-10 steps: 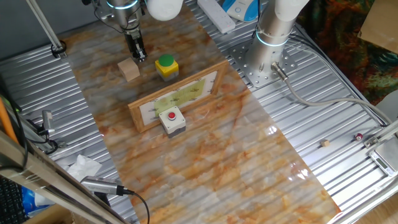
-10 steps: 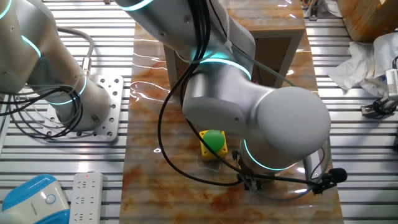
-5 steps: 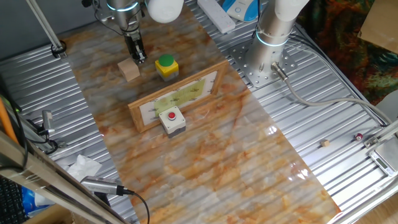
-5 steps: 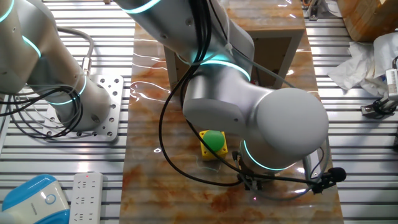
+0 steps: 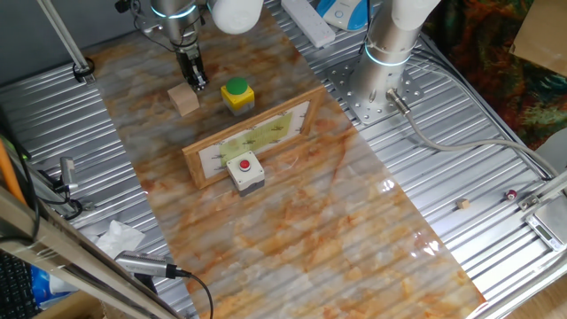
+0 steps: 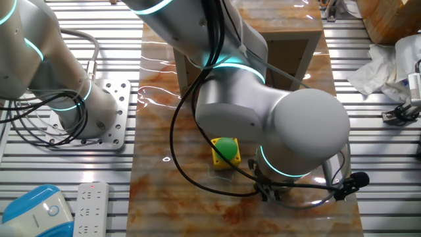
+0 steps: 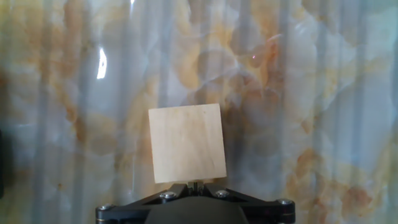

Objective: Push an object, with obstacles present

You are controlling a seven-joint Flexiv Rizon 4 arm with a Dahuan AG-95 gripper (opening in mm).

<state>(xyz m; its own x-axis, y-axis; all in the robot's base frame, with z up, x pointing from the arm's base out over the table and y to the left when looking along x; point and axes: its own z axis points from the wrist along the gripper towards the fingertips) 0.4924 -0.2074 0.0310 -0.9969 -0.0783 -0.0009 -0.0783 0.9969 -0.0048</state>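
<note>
- Just ahead of the hand (image 5: 197, 82), in one fixed view, the wooden cube (image 5: 184, 99) is sitting on the worktop (image 5: 292, 213), touching or nearly touching the fingertips; neither is shifting from half a second ago, so the push is barely starting.
- In the other fixed view, the arm is hiding hand and cube; the yellow box (image 6: 225, 152) is lying beside it.
- In the hand view, the fingers are pressing together behind the cube (image 7: 187, 144), centred for pushing.

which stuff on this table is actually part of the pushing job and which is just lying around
Part of the job: wooden cube, gripper.

Lying about: framed panel, red-button box, green-button box, crumpled tissue, power strip, blue device.
</note>
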